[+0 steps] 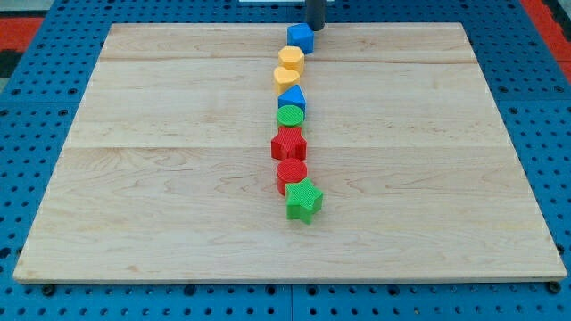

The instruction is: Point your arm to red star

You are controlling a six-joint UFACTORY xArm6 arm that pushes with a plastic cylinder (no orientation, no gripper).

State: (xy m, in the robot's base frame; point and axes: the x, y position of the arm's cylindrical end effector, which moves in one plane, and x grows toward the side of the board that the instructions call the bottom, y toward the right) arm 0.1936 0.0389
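Observation:
The red star (289,144) lies in the middle of the wooden board (161,178), in a column of blocks running from the view's top to below the middle. Above it are a green round block (291,116), a blue block (293,98), a yellow block (286,76), a yellow hexagon (291,59) and a blue cube (301,37). Below it are a red round block (292,173) and a green star (303,200). My tip (315,27) is at the view's top edge, just right of and above the blue cube, far from the red star.
The board rests on a blue perforated table (36,134). A red strip (553,18) shows at the view's top right corner.

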